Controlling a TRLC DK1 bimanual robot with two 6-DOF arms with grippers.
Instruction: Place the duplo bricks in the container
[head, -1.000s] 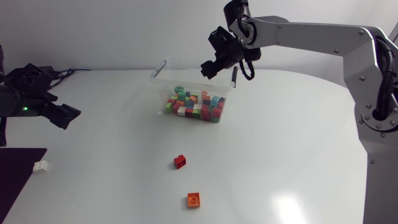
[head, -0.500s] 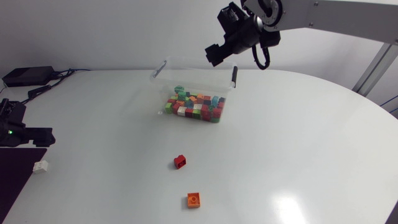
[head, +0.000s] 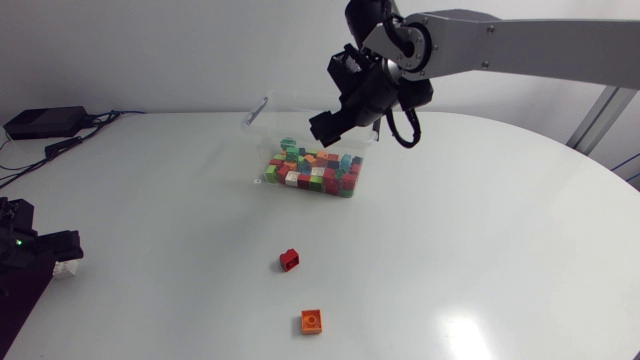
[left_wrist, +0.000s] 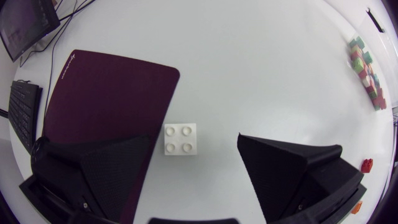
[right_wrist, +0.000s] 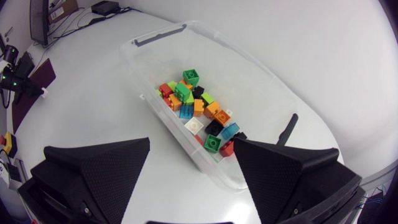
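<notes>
Head view: one container (head: 258, 110), three loose bricks (head: 289, 260) (head: 311, 321) (left_wrist: 180, 138); left tool (left_wrist: 196, 140), right tool (right_wrist: 192, 142) both released, empty.

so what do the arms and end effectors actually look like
The right arm has silver-grey links, black joints and a black cable looped at its wrist. The left arm shows black with a green light. The right end effector and left end effector are matte black with two broad wedge fingers.

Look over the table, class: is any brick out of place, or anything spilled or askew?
Three bricks lie outside the container: a red brick and an orange brick on the open table, a white brick beside the dark mat. The container stands upright; nothing spilled.
</notes>
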